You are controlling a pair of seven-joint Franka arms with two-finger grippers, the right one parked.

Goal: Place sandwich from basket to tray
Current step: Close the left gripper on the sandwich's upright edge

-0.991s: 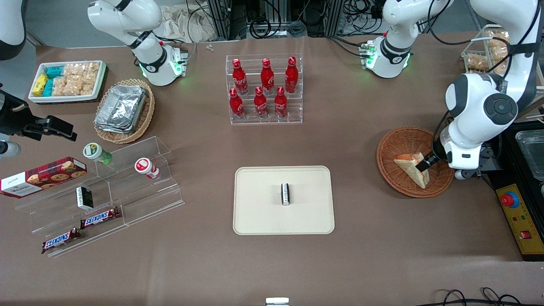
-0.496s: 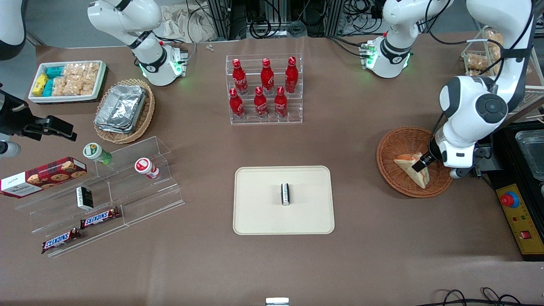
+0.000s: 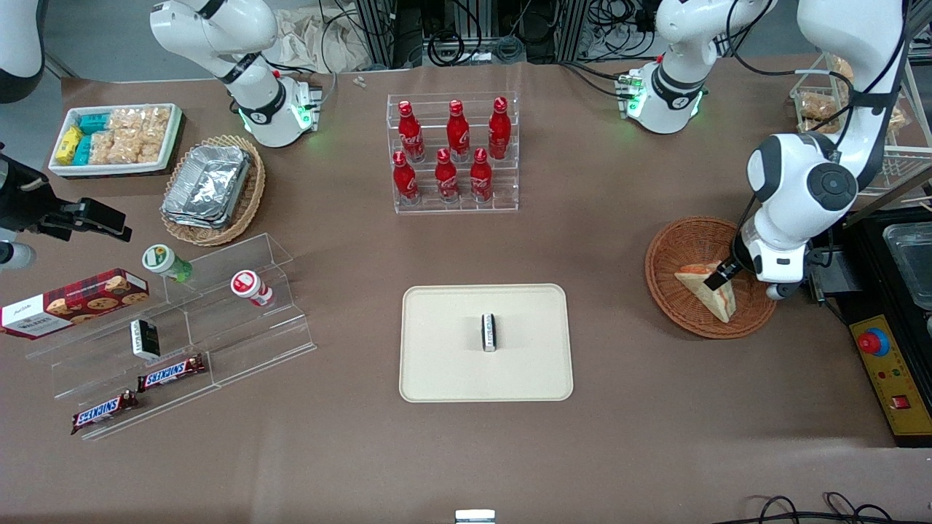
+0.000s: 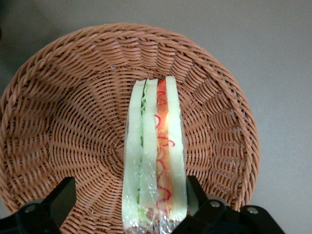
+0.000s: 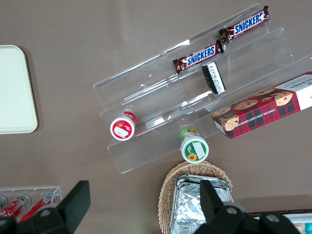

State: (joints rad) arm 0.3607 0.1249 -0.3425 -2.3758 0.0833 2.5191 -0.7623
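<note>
The sandwich point(image 3: 708, 292) point(image 4: 156, 161), a wrapped wedge of white bread with orange-red and green filling, stands on edge in the round reddish-brown basket point(image 3: 677, 251) point(image 4: 73, 107) toward the working arm's end of the table. My left gripper point(image 3: 721, 279) point(image 4: 129, 184) is over the basket, open, with the sandwich's end between its fingers point(image 4: 62, 197). One finger is close to the bread and the other stands well apart from it. The cream tray point(image 3: 437, 364) lies mid-table, nearer the front camera than the bottles, with a small black-and-white bar point(image 3: 489, 332) on it.
A clear rack of red bottles point(image 3: 453, 153) stands farther from the camera than the tray. A yellow control box point(image 3: 892, 371) sits beside the basket at the table's end. Toward the parked arm's end are an acrylic snack shelf point(image 3: 182, 327) and a tan basket of foil trays point(image 3: 211, 189).
The left arm has lowered the gripper a little toward the sandwich. The sandwich has stayed in place.
</note>
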